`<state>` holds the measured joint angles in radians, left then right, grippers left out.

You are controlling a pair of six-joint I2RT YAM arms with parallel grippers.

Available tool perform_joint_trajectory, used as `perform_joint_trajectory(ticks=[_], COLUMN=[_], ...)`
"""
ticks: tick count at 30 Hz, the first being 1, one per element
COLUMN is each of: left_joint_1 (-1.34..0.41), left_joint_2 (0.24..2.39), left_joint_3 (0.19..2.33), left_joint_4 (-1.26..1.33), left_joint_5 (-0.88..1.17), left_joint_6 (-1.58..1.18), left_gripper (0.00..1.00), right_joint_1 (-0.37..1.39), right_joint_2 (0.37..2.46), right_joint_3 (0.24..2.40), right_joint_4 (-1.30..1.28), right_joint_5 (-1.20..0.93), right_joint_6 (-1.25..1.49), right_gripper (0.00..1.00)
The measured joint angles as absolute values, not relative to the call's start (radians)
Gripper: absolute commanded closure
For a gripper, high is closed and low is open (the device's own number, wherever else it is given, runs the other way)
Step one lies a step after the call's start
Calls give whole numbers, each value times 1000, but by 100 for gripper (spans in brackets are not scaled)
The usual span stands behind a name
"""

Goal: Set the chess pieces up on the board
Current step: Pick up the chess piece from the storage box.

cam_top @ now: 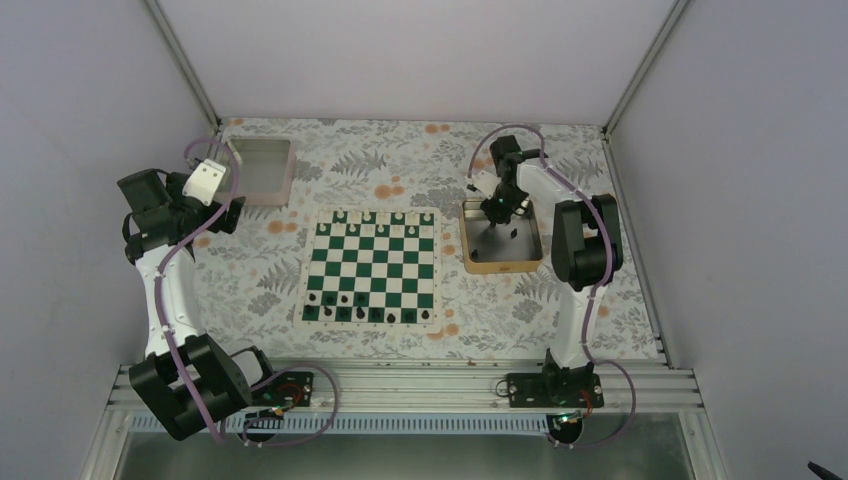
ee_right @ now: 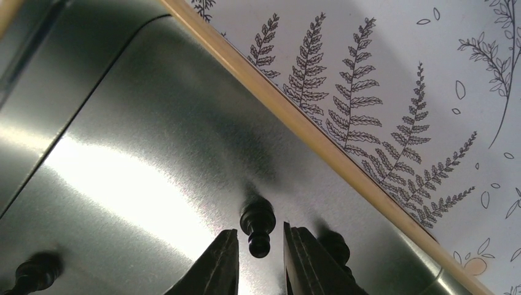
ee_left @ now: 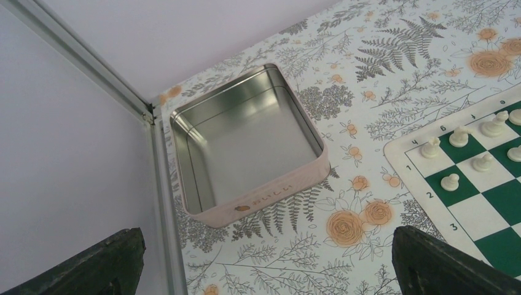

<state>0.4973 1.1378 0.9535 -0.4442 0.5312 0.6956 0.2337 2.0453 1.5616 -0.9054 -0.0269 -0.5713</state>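
Board: the flat square chess mat of dark green and white squares with a cream border [cam_top: 372, 265] lies in the middle of the floral-print table [cam_top: 400, 160], between the two arms.
Black pieces on the board: small black chess pieces [cam_top: 345, 313] stand along the mat's near edge, most in the nearest row and a few in the row beyond it.
Pale pieces: small white chess pieces [ee_left: 451, 181] stand along the mat's far edge.
Metal tray: the gold-rimmed square metal tray [cam_top: 500, 267] sits just to the right of the mat.
Right fingers: the right gripper [ee_right: 258, 236] reaches down into the metal tray. Its fingers [ee_right: 218, 267] are partly apart, with a black pawn [ee_right: 257, 218] between them. A narrow gap shows on each side, so it is not clamped. I cannot tell whether the pawn stands or lies.
Other pieces in the tray: a second black piece [ee_right: 37, 270] rests on the tray floor to one side. A third dark piece [ee_right: 336, 243] is partly hidden behind a finger.
Left fingers: the left gripper [ee_left: 265, 236] hovers over the table near the far-left corner, its fingers spread wide and holding nothing.
Pale tray: a pale pinkish square tin with a shiny metal inside [ee_left: 264, 190] sits in that far-left corner, near the mat's far-left corner but not touching it.
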Motion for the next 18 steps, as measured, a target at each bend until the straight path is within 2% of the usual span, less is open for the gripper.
perform_joint_trajectory(ticks=[8,11,14,18], left_joint_1=[497,497,497,497], left_joint_2=[1138,1137,1134,1125], left_joint_3=[953,953,953,953], left_joint_4=[-451,-451,-452,-455], left_joint_5=[532,532,532,532], left_joint_6=[696,696,696,697], left_gripper=[0,0,0,0], right_joint_1=[234,234,234,234], right_joint_2=[2051,2051,2051,2052], right_joint_3=[1563,1563,1563,1563], right_joint_4=[-907,-908,-910,-911], right_joint_5=[-29,-29,-31,-33], right_joint_6=[-571,-571,-572,-572], right_gripper=[79,84,80,79])
